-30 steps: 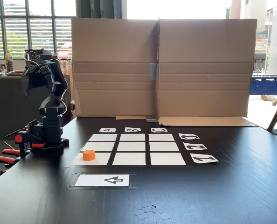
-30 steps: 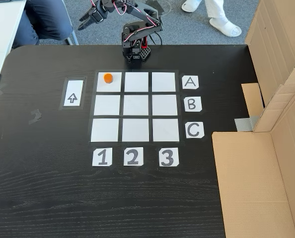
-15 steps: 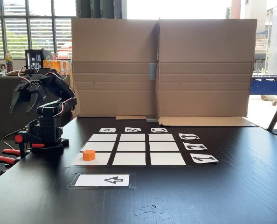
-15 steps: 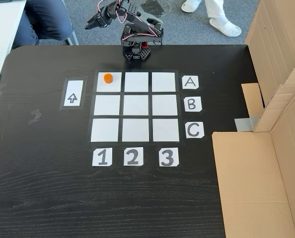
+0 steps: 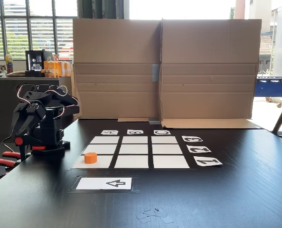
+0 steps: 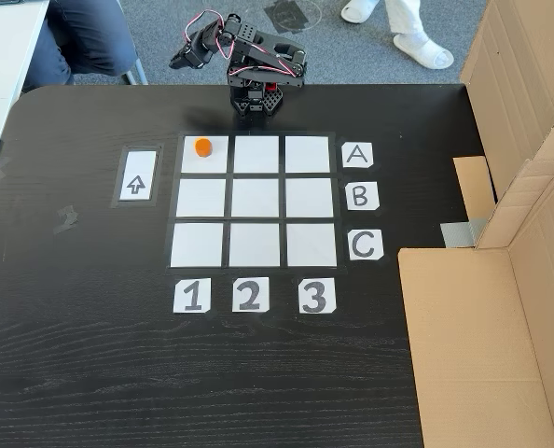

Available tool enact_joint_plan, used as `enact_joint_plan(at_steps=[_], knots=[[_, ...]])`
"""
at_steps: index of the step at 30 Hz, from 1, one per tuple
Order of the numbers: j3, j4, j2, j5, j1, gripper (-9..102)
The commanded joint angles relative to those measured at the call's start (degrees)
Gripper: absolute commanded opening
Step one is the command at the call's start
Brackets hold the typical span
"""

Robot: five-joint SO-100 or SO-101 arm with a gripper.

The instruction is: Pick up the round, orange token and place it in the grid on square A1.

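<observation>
Black wood-grain table carries the grid, arrow card, letter and number labels, cardboard, arm base.

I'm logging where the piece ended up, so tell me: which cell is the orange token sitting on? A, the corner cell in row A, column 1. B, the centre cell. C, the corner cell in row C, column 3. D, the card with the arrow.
A: in a fixed view from above, the token rests on square A1, level with label A and above label 1.
</observation>
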Motion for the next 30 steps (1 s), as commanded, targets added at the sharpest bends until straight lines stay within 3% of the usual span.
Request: enact_joint_plan(at_steps=[1, 30], knots=[[1.41, -0.44, 1.05, -0.26, 1.23, 2], [10.28, 1.76, 6.06, -0.26, -1.14, -1]])
